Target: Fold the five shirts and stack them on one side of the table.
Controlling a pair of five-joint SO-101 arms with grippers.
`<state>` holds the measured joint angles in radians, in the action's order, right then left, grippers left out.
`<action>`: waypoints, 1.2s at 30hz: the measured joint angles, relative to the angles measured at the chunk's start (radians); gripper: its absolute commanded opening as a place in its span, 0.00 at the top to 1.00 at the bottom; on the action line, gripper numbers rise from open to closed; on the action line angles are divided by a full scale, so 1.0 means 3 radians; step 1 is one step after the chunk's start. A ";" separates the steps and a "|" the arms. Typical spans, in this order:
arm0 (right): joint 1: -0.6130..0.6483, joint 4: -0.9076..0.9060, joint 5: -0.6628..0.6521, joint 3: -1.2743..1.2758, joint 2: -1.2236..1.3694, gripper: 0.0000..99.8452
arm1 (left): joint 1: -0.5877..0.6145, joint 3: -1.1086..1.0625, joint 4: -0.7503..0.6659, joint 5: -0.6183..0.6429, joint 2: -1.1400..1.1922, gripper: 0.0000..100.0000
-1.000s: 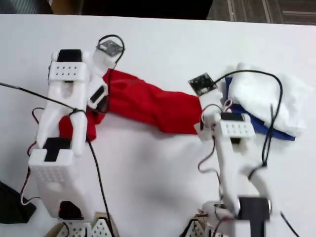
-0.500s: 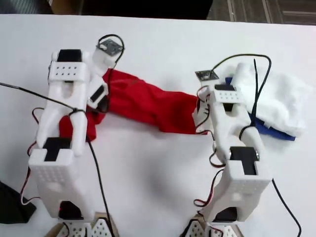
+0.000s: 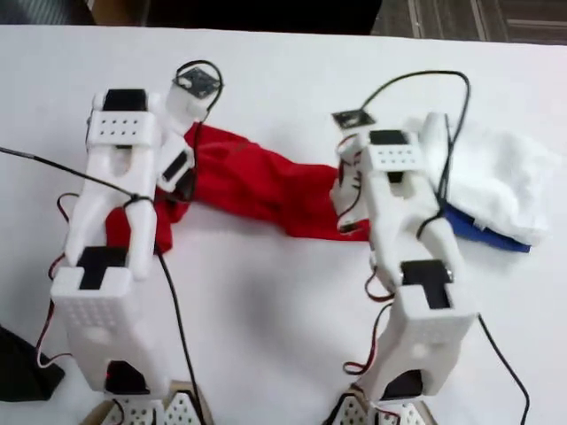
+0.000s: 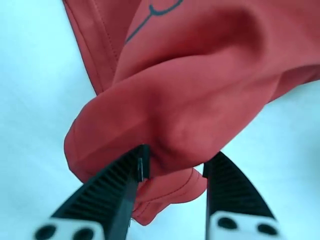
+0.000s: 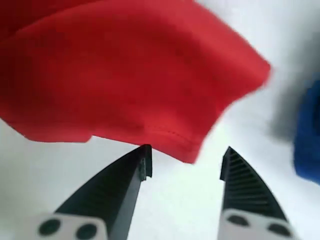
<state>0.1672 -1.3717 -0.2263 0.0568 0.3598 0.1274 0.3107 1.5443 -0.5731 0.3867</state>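
Note:
A red shirt (image 3: pixel 257 181) lies bunched in a long strip across the middle of the white table (image 3: pixel 266 301). My left gripper (image 3: pixel 182 181) sits at its left end, open over a thick fold of the red shirt (image 4: pixel 200 75), and the cloth lies loose beneath the fingers (image 4: pixel 131 181). My right gripper (image 3: pixel 347 199) hovers over the strip's right end. In the right wrist view it (image 5: pixel 185 160) is open just off the hem of the red shirt (image 5: pixel 110 65), with nothing between its fingers.
A crumpled white shirt (image 3: pixel 496 168) lies on a blue shirt (image 3: pixel 483 232) at the right side; the blue shirt (image 5: pixel 307 135) is close to my right gripper. Black cables loop above both wrists. A dark object (image 3: pixel 18 372) sits at the near left corner.
The right arm has swung up and left from beside the white and blue shirts to the red shirt's right end. The left arm stayed still.

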 measured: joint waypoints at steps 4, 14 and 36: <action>0.0056 0.0087 0.0153 0.0000 0.0184 0.78 | 0.0005 -0.0005 0.0000 0.0000 0.0000 0.80; -0.0066 0.0133 0.0297 -0.0005 0.0276 0.78 | 0.0005 -0.0020 0.0000 0.0000 0.0000 0.80; -0.0159 0.0230 0.0317 -0.0072 0.0532 0.98 | 0.0005 -0.0020 0.0128 0.0000 0.0000 0.80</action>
<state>0.1197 -1.3027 -0.1312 0.0353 0.5194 0.1289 0.3046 1.5827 -0.5731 0.3867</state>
